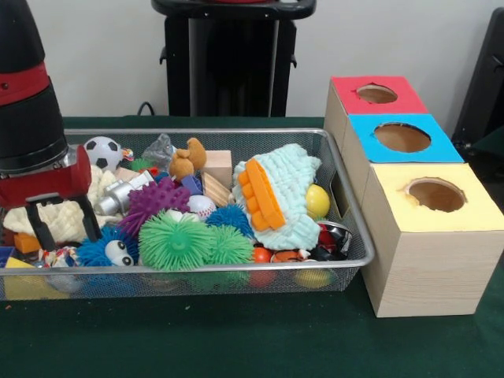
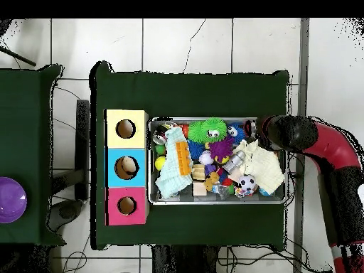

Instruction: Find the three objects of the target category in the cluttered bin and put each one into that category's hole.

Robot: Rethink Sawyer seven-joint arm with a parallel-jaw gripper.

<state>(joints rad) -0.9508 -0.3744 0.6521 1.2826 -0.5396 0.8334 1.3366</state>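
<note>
The gripper [image 1: 64, 220] hangs with its 2 black fingers [image 1: 41, 227] spread wide and empty over the cream fuzzy cloth [image 1: 67, 214] at one end of the wire bin [image 1: 346, 206]. Which toys are the 3 targets I can't tell; they're somewhere in that heap. Closing here risks snagging the cloth or the blue googly-eyed ball [image 1: 106, 250] instead, since everything's packed touching.

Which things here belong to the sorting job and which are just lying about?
Job: gripper, open, over the wire bin of mixed toys; wooden box with red hole, blue hole and yellow hole.

Lying about: purple bowl on the side table; floor cables.
</note>
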